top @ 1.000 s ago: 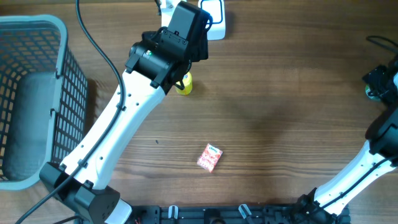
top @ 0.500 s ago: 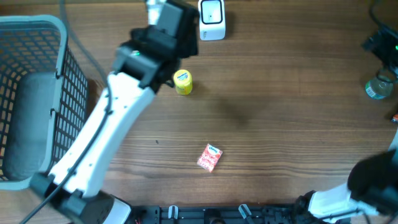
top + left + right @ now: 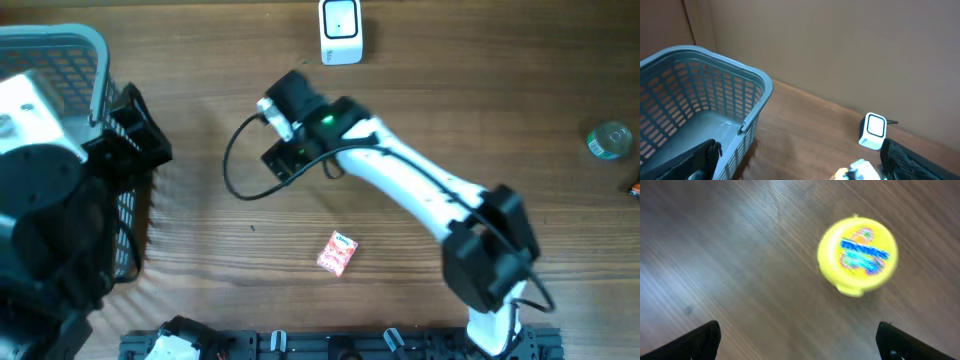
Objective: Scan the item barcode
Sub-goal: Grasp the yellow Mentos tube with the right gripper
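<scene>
Right pincer (image 3: 797, 342) (spread wide) faces yellow tub (image 3: 858, 255), between scanner (image 3: 340, 32) and sachet (image 3: 338, 253).

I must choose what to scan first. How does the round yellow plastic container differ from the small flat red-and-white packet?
The round yellow plastic container is circular with blue lettering; the red-and-white packet is rectangular. The container lies just ahead of the open right gripper; the packet lies clear of both arms. Both rest on the wooden table, ungripped.
</scene>
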